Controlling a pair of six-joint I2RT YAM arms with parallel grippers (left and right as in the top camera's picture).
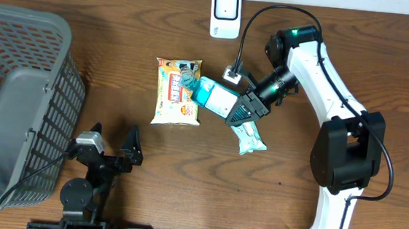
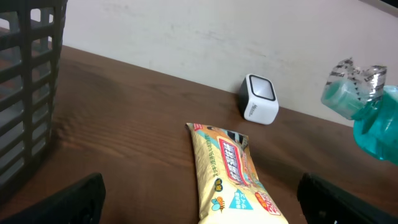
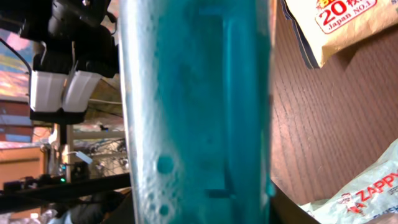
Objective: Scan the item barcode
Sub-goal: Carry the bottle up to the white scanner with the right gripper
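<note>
- Two pincers: my right pincer (image 1: 243, 109) is clamped on the teal bottle (image 1: 213, 95), which juts out ahead of its fingertips.
- White scanner (image 1: 225, 14) stands beyond the bottle, well apart.
- My left pincer (image 1: 113, 138) gapes wide, holding nothing.

We count one basket (image 1: 67, 96), one scanner (image 1: 225, 14), one teal bottle (image 1: 213, 95), one yellow packet (image 1: 175, 92), one pale packet (image 1: 249, 138).
</note>
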